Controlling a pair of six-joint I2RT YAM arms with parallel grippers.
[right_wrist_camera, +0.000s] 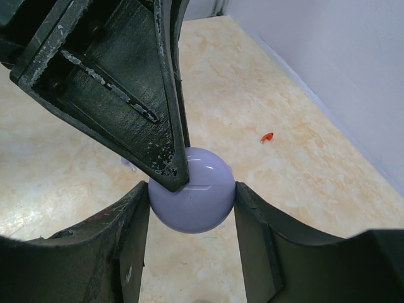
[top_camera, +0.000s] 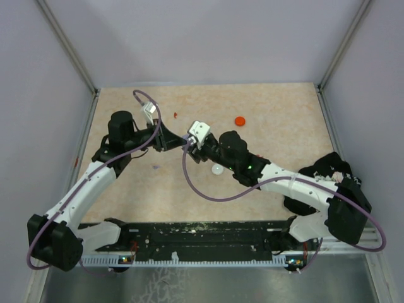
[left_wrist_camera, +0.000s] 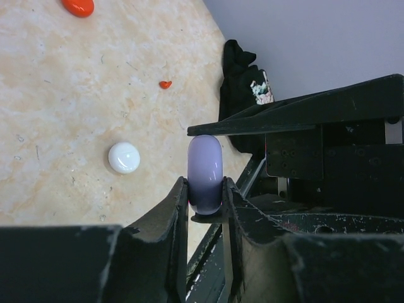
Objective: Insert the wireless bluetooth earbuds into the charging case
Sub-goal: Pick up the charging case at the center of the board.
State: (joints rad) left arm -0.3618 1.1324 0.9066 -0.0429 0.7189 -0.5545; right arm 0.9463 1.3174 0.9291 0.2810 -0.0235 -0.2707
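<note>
Both grippers hold one lavender round charging case [right_wrist_camera: 196, 202] above the table. My left gripper [left_wrist_camera: 205, 186] is shut on its flat faces, the case [left_wrist_camera: 205, 165] standing edge-on between the fingers. My right gripper [right_wrist_camera: 191, 202] is shut across its width, and a left finger [right_wrist_camera: 154, 120] presses on its top. In the top view the left gripper [top_camera: 180, 140] and right gripper [top_camera: 197, 148] meet and hide the case. A tiny red earbud [left_wrist_camera: 165, 84] [right_wrist_camera: 267, 137] [top_camera: 175, 114] lies on the table. A small lavender earbud [right_wrist_camera: 128, 165] peeks out beside the left finger.
A white round disc [left_wrist_camera: 124, 157] [top_camera: 218, 168] lies on the table just below the grippers. A red round disc [top_camera: 240, 120] [left_wrist_camera: 78, 6] sits farther back. The beige table [top_camera: 284, 107] is walled on three sides.
</note>
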